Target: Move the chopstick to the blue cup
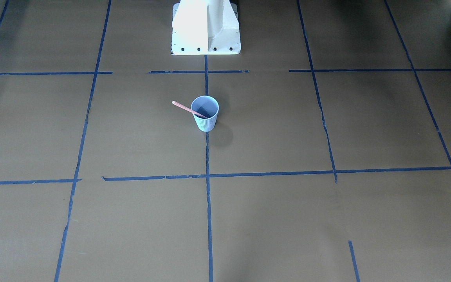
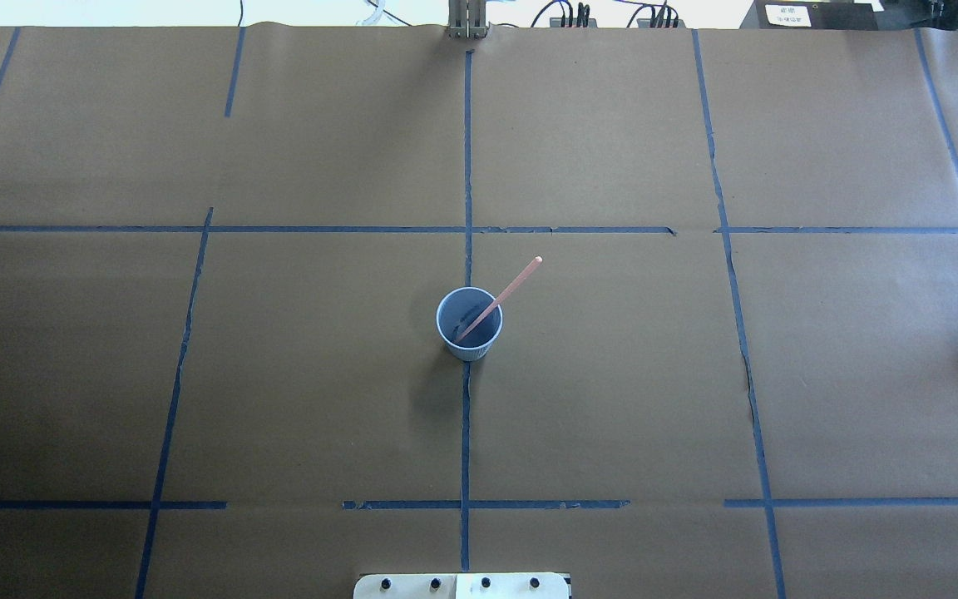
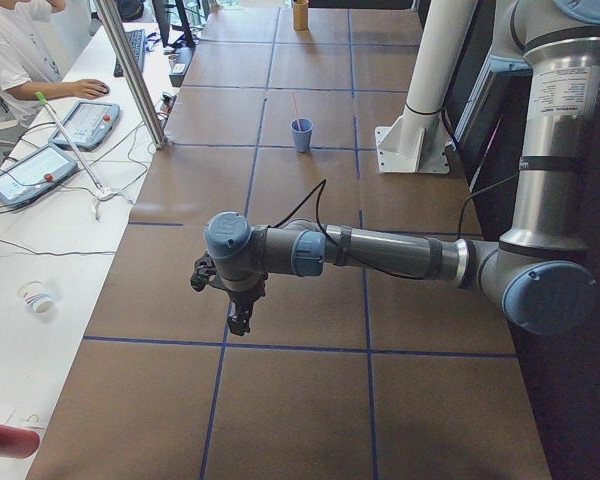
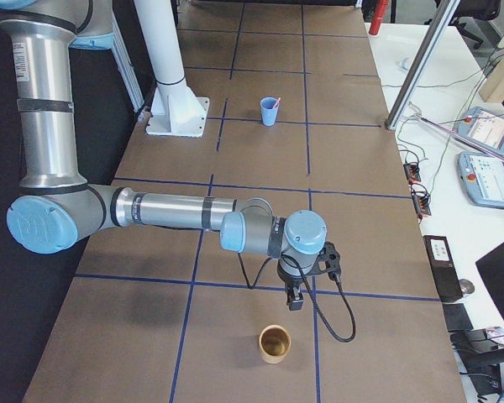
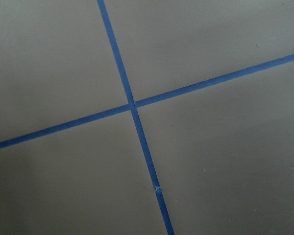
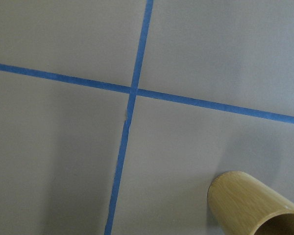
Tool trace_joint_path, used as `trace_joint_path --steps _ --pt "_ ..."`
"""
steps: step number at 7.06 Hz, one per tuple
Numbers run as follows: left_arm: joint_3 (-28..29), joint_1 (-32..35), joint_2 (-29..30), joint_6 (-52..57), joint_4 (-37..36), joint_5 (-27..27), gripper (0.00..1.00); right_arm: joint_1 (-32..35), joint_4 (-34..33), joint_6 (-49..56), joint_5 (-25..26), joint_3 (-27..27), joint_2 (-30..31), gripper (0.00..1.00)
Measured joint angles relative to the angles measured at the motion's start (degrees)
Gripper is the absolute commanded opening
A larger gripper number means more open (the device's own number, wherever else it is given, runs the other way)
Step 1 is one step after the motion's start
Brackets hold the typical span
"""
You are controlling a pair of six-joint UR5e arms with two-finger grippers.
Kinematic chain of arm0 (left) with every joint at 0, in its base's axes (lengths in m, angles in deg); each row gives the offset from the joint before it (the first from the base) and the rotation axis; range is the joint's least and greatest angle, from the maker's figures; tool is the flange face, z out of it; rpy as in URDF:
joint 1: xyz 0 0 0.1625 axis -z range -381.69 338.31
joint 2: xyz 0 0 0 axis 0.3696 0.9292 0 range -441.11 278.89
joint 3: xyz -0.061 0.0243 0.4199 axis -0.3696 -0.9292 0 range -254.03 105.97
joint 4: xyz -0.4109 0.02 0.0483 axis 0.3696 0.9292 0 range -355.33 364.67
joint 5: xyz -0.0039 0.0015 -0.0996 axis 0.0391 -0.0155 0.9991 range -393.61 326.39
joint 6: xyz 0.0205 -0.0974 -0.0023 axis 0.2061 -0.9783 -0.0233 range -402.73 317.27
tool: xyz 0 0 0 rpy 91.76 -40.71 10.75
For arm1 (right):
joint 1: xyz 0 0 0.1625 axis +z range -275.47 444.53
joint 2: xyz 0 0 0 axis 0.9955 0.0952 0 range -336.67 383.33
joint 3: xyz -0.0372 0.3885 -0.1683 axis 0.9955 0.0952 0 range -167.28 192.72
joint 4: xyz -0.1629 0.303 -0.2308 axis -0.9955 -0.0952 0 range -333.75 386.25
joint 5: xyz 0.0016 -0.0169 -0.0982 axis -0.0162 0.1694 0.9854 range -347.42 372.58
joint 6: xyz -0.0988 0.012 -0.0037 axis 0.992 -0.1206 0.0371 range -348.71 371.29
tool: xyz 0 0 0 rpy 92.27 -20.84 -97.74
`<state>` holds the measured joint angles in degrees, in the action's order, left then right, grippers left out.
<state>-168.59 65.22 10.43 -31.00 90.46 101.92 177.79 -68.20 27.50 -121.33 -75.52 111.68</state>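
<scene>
The blue cup (image 1: 206, 123) stands upright at the middle of the table, on a blue tape line. One pinkish-tan chopstick (image 1: 182, 107) leans inside it, its top sticking out over the rim. Both also show in the overhead view: cup (image 2: 471, 349), chopstick (image 2: 516, 283). My left gripper (image 3: 238, 315) hangs over the table's left end, far from the cup. My right gripper (image 4: 294, 298) hangs over the right end. Both show only in the side views, and both are open. The left wrist view shows only brown paper and tape.
A tan wooden cup (image 4: 275, 343) stands just below my right gripper, and shows in the right wrist view (image 6: 255, 205). The white robot pedestal (image 1: 206, 27) stands behind the blue cup. An operator (image 3: 10, 50) sits at a side desk with teach pendants.
</scene>
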Motion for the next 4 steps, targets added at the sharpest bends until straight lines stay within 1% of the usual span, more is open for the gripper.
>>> trace_joint_path --steps 2,4 --pt "-0.34 0.17 -0.03 0.76 -0.39 -0.45 1.0 0.14 -0.95 2.5 0.31 -0.56 0.18 1.0" --pt "-3.88 0.25 -3.58 1.27 -2.82 -0.65 1.0 0.04 -0.77 3.46 2.62 -2.41 0.97 1.0"
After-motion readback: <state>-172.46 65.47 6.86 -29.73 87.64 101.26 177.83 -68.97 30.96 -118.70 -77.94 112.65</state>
